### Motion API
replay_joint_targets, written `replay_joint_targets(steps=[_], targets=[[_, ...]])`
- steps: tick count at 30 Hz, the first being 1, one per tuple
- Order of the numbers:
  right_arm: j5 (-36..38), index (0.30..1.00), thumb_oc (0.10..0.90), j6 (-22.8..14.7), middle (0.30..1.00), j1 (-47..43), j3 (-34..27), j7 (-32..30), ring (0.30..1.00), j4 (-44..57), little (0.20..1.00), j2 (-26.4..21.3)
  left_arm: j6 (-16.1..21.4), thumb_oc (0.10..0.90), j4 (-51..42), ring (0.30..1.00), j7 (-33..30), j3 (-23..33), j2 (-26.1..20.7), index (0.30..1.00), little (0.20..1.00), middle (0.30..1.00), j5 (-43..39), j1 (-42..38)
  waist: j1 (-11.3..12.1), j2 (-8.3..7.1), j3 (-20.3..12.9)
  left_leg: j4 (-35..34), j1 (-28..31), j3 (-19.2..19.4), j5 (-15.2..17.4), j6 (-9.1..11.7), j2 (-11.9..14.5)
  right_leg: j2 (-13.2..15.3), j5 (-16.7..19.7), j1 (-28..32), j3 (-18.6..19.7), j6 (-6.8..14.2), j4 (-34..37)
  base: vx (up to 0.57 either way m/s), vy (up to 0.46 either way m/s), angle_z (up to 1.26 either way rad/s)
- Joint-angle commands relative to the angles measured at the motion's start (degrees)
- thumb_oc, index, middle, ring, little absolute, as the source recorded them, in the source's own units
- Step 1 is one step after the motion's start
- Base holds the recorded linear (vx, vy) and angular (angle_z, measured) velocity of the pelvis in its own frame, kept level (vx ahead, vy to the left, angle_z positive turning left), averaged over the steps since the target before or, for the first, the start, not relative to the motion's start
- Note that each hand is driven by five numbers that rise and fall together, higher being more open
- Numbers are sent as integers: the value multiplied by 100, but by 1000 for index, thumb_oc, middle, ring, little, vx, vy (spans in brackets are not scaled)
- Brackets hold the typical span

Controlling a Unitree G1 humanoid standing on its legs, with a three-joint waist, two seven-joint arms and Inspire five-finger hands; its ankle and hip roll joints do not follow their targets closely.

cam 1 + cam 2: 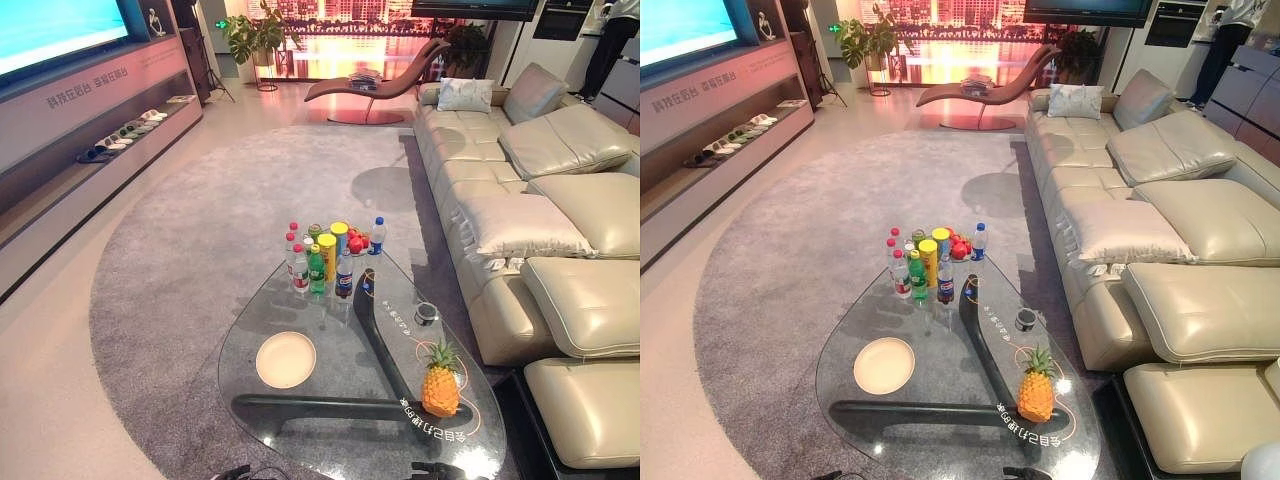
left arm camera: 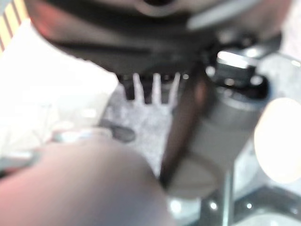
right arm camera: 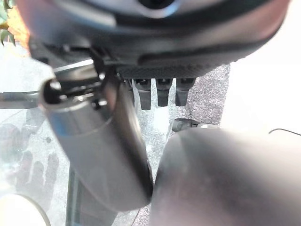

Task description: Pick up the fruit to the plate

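A round grey carpet (image 1: pixel 200 250) covers the middle of a pale floor (image 1: pixel 50 370). Along the right runs a long cream leather sofa (image 1: pixel 520 200) with a loose cushion (image 1: pixel 465 94) at its far end. A lounge chair (image 1: pixel 375 88) stands at the back beside a potted plant (image 1: pixel 250 40), before what seems a brightly lit wall picture of a city, too far to be sure. On the left, a low shelf (image 1: pixel 120 135) holds shoes beneath a large screen (image 1: pixel 55 30).
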State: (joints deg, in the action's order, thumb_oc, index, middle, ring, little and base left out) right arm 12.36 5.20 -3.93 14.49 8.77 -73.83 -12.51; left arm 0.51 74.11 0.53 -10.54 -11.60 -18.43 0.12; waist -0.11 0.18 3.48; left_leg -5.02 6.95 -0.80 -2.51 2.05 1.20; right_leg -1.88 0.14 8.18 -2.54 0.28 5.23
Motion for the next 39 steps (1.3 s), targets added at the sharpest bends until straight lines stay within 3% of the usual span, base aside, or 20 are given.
replay_joint_targets(steps=[1,7,14,20,26,32,39], targets=[[-265,900,800,208,900,-158,162,-229,900,-465,900,5,13,800,253,900,-111,-147,142,900,900,900,9,-359,46,-117,162,2,111,-22,401,19,-95,393,56,-1,-169,443,-23,0,0,0],[80,900,800,2,900,-124,-70,-1118,900,-490,900,-29,-4,800,268,900,-161,-78,154,900,900,900,-195,-315,33,-136,239,21,79,-8,388,9,-95,386,82,-37,-132,441,-31,12,1,0],[482,900,800,-591,900,-105,-619,-2132,900,-272,900,-185,125,800,340,900,-109,65,27,900,900,900,-257,-273,22,-240,383,91,17,12,423,-25,-86,354,116,-123,-18,445,-78,8,-21,-1],[789,900,800,-1044,900,-26,-879,-2393,900,88,900,-300,238,800,329,900,-57,167,-51,900,900,900,-215,-126,54,-325,416,130,22,-15,456,-28,-84,343,106,-110,-19,445,-109,40,-30,-4],[1301,900,800,-1175,900,69,-901,-2747,900,1730,900,-364,267,800,97,900,-100,190,-197,900,900,900,-219,1,82,-433,626,510,-319,-51,525,-54,-110,344,34,-368,-42,391,-403,-1,-46,1],[1479,900,800,-1293,900,-97,-565,-3296,900,3263,900,-454,288,800,-315,900,-234,56,-354,900,900,900,-525,-115,95,-441,1080,919,-896,-112,525,-102,-187,296,25,-818,-25,318,-672,-95,-41,11],[1461,900,800,-1495,900,-375,-485,-3822,900,3780,900,-574,308,800,-558,900,-260,-75,-386,900,900,900,-785,-206,107,-377,1459,1068,-1248,-205,462,-128,-262,261,9,-1145,-43,278,-859,-79,-10,5]])
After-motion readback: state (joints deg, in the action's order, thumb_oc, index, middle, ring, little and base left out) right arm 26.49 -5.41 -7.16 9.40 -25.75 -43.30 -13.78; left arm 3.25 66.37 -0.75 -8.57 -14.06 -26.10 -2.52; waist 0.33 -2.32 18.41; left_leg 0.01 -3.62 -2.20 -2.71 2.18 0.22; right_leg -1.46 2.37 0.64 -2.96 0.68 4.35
